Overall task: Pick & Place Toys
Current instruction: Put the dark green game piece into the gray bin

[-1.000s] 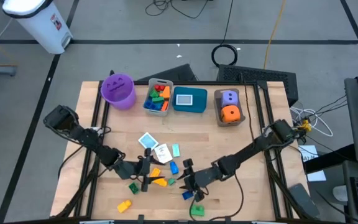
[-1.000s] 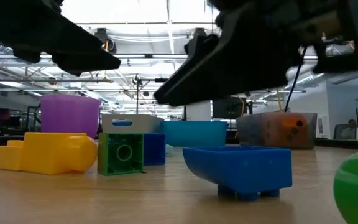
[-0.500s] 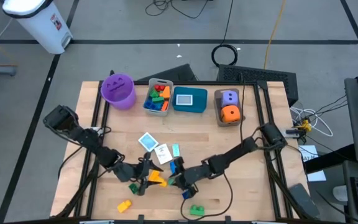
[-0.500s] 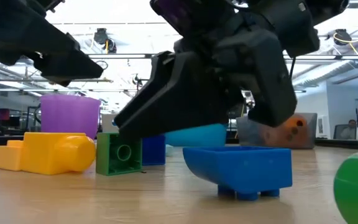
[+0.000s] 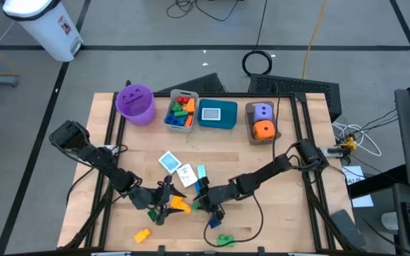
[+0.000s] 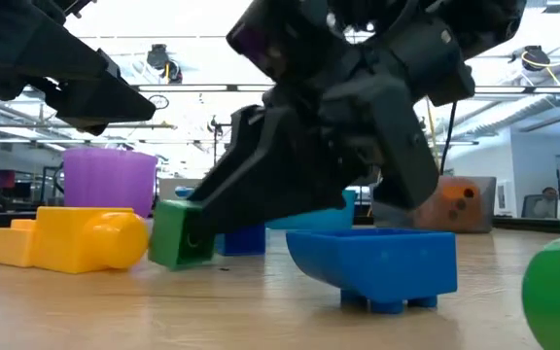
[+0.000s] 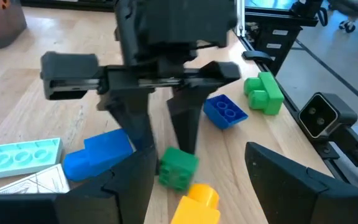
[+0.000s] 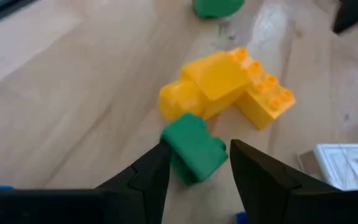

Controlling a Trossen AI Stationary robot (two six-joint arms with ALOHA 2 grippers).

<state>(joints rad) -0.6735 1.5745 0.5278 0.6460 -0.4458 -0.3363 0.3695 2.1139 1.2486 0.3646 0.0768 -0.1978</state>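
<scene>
While the right pincer [image 8: 194, 163] straddles a small green brick [image 8: 194, 149] w/ a finger on each side, its jaws look part-open around the brick, not clearly clamped; the brick rests on the surface [image 8: 61, 93], tilted a bit in the low view. Brick lies dead between the fingertips, so the coming move is prob. just a squeeze & lift. Right arm is the nearer one.

Just past the brick: a yellow brick [image 8: 225, 87], close to touching, long axis running across the pincer's line, so it could get nudged. The left pincer [image 7: 194, 168] faces the same spot from the opp. side, fingers spread wide, holding nothing.

Farther off: a blue brick [image 5: 213, 223], then white cards [image 5: 176, 167]. Well beyond, a grey bin [image 5: 181, 112] w/ bricks in it.

Hard to make out: whether the pads actually touch the green brick; its underside is hidden.
</scene>
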